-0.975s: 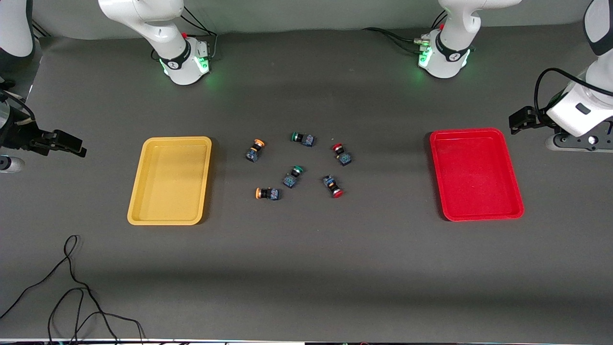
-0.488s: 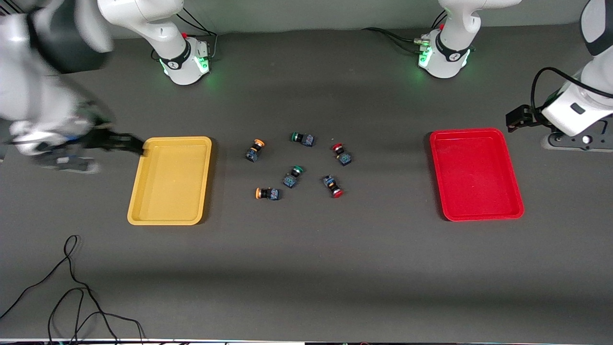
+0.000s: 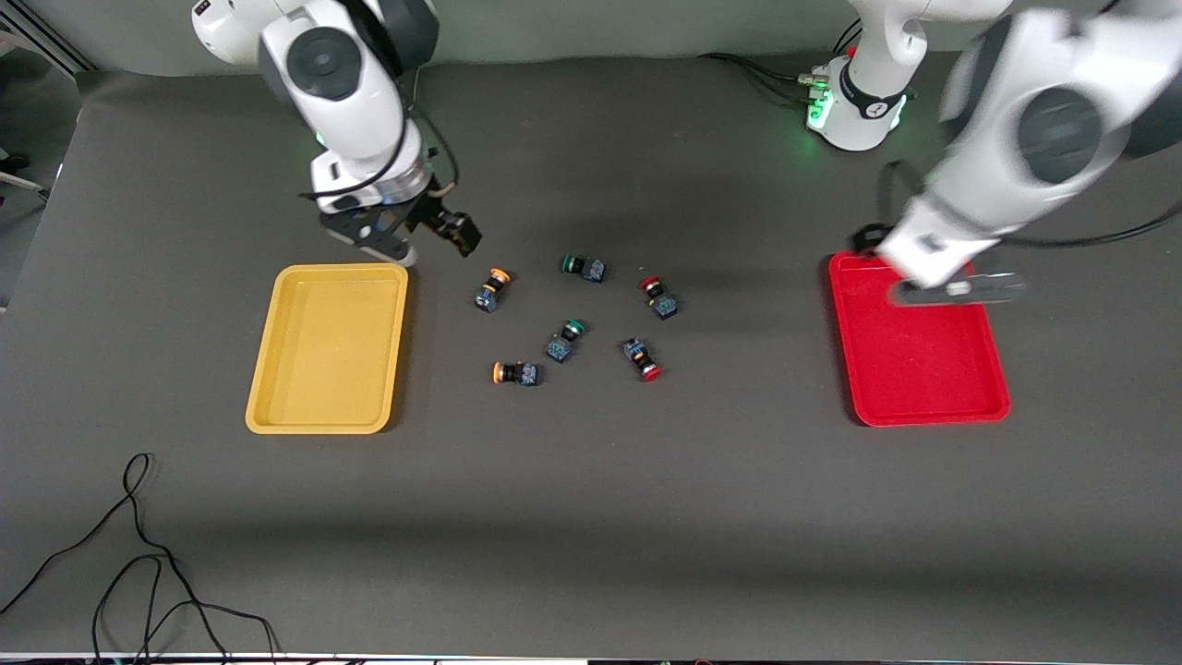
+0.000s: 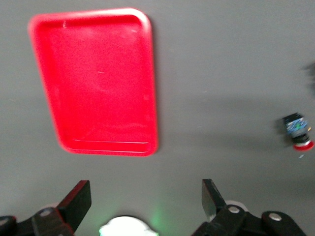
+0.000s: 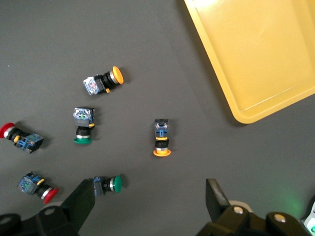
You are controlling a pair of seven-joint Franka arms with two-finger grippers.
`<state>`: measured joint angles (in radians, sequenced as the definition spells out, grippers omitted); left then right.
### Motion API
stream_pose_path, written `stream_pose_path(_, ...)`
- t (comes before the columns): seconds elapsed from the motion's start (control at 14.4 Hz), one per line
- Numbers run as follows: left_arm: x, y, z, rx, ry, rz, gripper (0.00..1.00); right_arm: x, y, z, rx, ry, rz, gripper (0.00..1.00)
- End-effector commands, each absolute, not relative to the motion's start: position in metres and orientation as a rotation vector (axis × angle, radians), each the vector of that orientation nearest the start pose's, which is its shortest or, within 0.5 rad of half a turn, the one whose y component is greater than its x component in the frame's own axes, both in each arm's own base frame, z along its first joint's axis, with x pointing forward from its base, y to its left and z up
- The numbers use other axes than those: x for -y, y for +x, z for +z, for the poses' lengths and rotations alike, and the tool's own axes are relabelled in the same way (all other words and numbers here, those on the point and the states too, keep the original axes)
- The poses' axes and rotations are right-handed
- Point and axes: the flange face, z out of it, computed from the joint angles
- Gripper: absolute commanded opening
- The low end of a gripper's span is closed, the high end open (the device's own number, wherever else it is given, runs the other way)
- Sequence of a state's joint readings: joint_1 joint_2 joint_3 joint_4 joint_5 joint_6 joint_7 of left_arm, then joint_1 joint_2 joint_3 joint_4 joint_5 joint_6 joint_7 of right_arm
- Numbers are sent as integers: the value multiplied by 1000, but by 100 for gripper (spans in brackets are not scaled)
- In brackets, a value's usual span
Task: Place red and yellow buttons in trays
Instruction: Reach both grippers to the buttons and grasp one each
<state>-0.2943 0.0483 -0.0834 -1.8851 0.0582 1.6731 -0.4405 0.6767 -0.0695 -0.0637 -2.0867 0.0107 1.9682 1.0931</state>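
**Both my grippers open over the table, nothing picked**

The table [image 3: 591, 517] carries it all. The red tray [image 3: 923, 369] lies toward my left arm's end, the yellow tray [image 3: 323, 369] toward my right arm's end; neither holds anything.

My left gripper [image 3: 956, 288] hangs over the red tray's edge nearest the bases, fingers [image 4: 76, 202] spread wide and holding nothing. My right gripper [image 3: 427, 238] is over bare table just off the yellow tray's corner nearest the bases, fingers [image 5: 81, 200] wide apart too.

Six buttons lie on their sides mid-table between the trays: two yellow [image 3: 491, 289] [image 3: 515, 373] toward the yellow tray, two red [image 3: 658, 296] [image 3: 642, 358] toward the red tray, two green [image 3: 583, 267] [image 3: 564, 340] between them.
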Motion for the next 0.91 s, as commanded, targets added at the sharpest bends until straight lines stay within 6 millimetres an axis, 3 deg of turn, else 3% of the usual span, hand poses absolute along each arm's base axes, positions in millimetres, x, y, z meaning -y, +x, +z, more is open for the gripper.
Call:
stream_pose_path(0.0,261,497,395,240,-2965,340,100,-284,428,433,-766,-3069,42,100)
stream_pose_path(0.21,337,477,319,409,-2948,341,100,-289,412,370,-717,-3047,-8,100)
stream_pose_path(0.42,396,445,256,534,-2914,303,100,-296,418,314,-712,-3056,-19,100)
stream_pose_path(0.63,423,428,213,595,-2921,269,98,-293,413,256,-714,-3055,-34,100)
stream_pose_path(0.84,435,424,194,714,-2950,293,96,-292,409,207,-717,-3068,-33,100)
